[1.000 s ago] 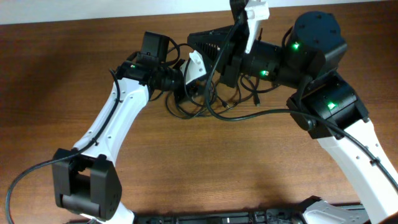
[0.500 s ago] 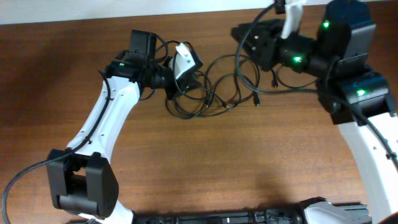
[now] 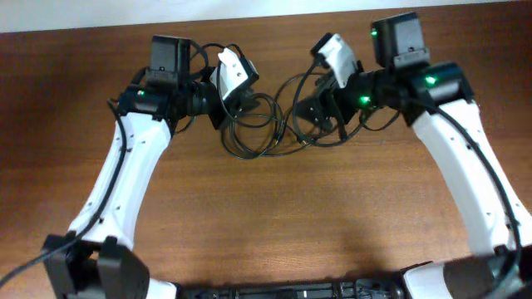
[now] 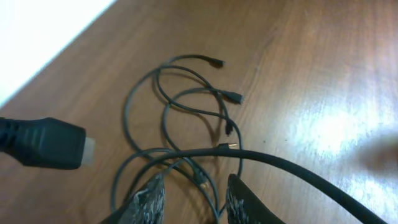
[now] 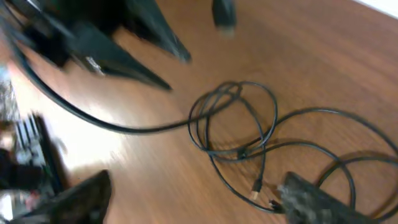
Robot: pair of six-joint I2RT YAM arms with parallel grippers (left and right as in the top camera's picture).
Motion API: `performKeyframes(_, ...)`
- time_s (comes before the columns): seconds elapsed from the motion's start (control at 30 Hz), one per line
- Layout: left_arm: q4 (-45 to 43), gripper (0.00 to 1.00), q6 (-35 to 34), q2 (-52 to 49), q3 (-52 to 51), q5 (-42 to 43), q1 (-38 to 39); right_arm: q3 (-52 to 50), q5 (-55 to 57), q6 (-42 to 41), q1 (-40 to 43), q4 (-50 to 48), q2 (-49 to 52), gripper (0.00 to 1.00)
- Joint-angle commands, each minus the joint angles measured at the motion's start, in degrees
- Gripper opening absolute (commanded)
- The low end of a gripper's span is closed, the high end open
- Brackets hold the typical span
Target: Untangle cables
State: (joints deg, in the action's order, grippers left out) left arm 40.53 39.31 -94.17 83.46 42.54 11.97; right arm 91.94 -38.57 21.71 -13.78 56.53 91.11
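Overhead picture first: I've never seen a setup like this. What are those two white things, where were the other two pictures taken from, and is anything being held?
Those are two white robot arms, the left arm and the right arm, bent over a brown wooden table. The overhead picture looks straight down from a fixed camera. The other two come from small cameras on the wrists: one looks past the left gripper, the other past the right gripper. On the table lies a loose tangle of thin black cables with small plug ends. The left gripper's jaws stand apart over a strand, apparently not pinching it. The right gripper, blurred, is wide open above the loops. Nothing seems held.
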Motion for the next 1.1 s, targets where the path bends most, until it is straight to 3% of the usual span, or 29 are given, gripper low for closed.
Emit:
performKeyframes(0.0,-0.24,0.34,-1.20,3.54,0.28,-3.61,-0.15,0.59,-4.24,13.18,-2.08,1.42,4.13,0.93)
performKeyframes(0.33,-0.22,0.32,-3.23,4.87,0.28,-5.53,-0.31,0.52,-9.35,34.05,-8.72,1.60,12.50,0.96)
performKeyframes(0.57,-0.17,0.28,-9.81,5.29,0.28,-5.18,-3.30,0.52,-11.02,33.31,-9.05,-7.39,12.55,0.95)
performKeyframes(0.93,0.59,0.30,-9.97,5.92,0.28,1.33,-3.63,0.52,-9.22,31.54,-10.25,-15.21,12.57,0.93)
performKeyframes(1.0,0.70,0.30,-10.01,5.92,0.28,1.68,-3.63,0.52,-9.27,31.34,-10.27,-16.17,12.57,0.86)
performKeyframes(1.03,0.66,0.31,-10.16,5.92,0.28,1.70,-3.61,0.52,-9.27,31.34,-10.27,-16.57,12.57,0.66)
performKeyframes(1.07,0.63,0.31,-10.14,5.92,0.28,2.08,-3.61,0.52,-9.27,31.34,-10.27,-16.52,12.57,0.52)
